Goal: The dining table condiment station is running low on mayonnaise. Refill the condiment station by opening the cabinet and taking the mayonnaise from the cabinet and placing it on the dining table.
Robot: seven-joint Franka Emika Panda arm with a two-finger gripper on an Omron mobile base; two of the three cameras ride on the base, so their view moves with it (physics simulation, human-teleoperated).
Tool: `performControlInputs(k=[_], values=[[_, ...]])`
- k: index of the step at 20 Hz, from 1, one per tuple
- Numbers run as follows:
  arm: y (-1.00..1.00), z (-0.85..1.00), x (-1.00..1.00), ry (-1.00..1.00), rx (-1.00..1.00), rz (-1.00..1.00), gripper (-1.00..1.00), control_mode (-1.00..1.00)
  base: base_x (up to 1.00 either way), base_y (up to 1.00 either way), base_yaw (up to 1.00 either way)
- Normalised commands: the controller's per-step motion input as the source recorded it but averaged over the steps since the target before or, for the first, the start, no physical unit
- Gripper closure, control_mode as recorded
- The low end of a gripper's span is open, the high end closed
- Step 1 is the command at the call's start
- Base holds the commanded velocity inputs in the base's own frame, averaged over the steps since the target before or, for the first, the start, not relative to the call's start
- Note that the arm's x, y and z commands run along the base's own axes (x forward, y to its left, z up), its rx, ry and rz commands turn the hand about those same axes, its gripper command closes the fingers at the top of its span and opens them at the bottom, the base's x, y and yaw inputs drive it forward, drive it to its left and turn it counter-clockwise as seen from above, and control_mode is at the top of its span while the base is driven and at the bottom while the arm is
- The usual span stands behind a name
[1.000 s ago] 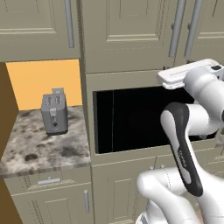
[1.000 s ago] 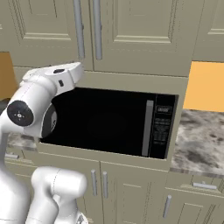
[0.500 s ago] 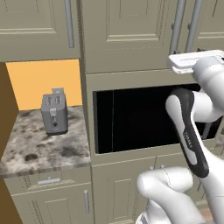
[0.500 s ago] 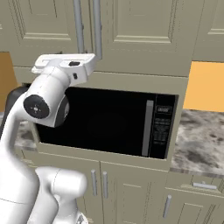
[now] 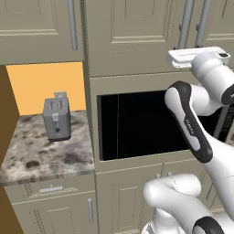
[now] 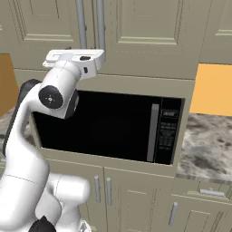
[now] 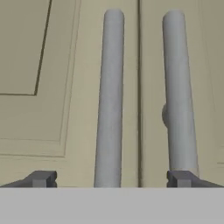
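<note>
The cabinet (image 6: 136,31) above the microwave has both panelled doors shut. Its two long grey bar handles hang side by side (image 7: 111,96) (image 7: 177,96). My gripper (image 7: 112,179) is open and faces the doors just short of them, near the handles' lower ends. In the hand view its fingertips (image 7: 41,178) stand wide apart, with the left handle in line between them and nothing gripped. The white hand (image 5: 196,57) (image 6: 74,59) sits level with the cabinet's bottom edge. The mayonnaise is hidden behind the doors. The dining table is out of view.
A black built-in microwave (image 6: 108,124) sits right under the cabinet. To the left, a grey toaster (image 5: 56,119) stands on a small marble counter (image 5: 41,155). Another marble counter (image 6: 208,140) lies to the right. Low cabinets with short handles (image 6: 102,190) run below.
The arm has lifted the hand from the microwave's top edge up to the lower ends of the cabinet handles. The jaws have stayed wide.
</note>
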Motion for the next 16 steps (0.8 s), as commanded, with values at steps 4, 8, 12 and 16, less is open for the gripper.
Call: performControlInputs(k=[4,8,12,16], values=[[0.0,0.0,0.55,-0.01,0.0,0.04,-1.0,-1.0,0.0,0.0,0.0],[0.0,-0.01,0.55,0.0,0.0,0.04,-1.0,-1.0,0.0,0.0,0.0],[0.0,0.0,0.45,0.0,0.0,0.03,-1.0,-1.0,0.0,0.0,0.0],[0.09,0.0,0.34,0.0,0.0,0.01,1.0,-1.0,0.0,0.0,0.0]])
